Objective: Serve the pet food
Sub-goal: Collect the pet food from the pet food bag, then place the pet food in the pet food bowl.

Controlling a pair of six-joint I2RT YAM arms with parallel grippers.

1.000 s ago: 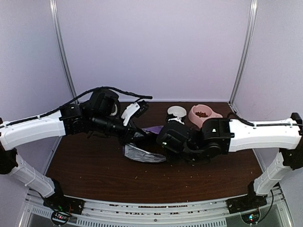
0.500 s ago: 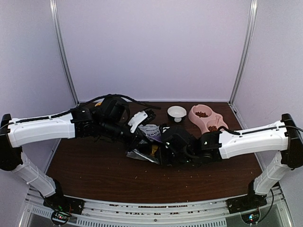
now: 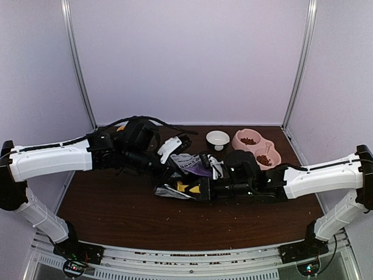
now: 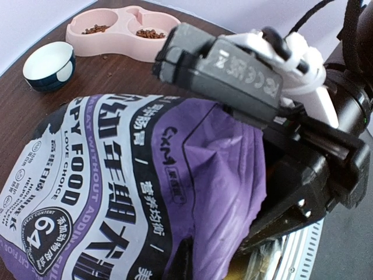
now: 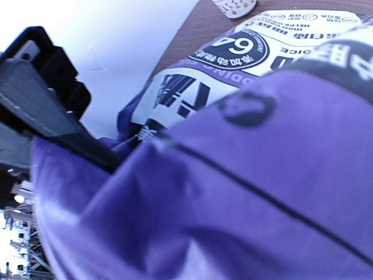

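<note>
The purple "PUPPY FOOD" bag (image 3: 195, 168) lies tilted at the table's middle, between both grippers. It fills the left wrist view (image 4: 145, 192) and the right wrist view (image 5: 250, 175). My left gripper (image 3: 173, 168) is shut on the bag's top edge, with one dark finger (image 4: 183, 256) pressed into the purple film. My right gripper (image 3: 205, 185) grips the opposite edge of the bag mouth; one dark finger shows over the film in its own view. Brown pet food kibble (image 3: 249, 140) lies in both cups of the pink double bowl (image 3: 256, 150), also seen in the left wrist view (image 4: 150, 34).
A small white bowl (image 3: 217, 139) stands left of the pink bowl, behind the bag, and shows as dark-sided in the left wrist view (image 4: 49, 64). A few loose kibble bits lie on the brown table (image 3: 116, 216). Walls close off the back and sides.
The left arm dropped lower, then held still. The right arm drew back to the right, with the bag already held up and open between both grippers.
</note>
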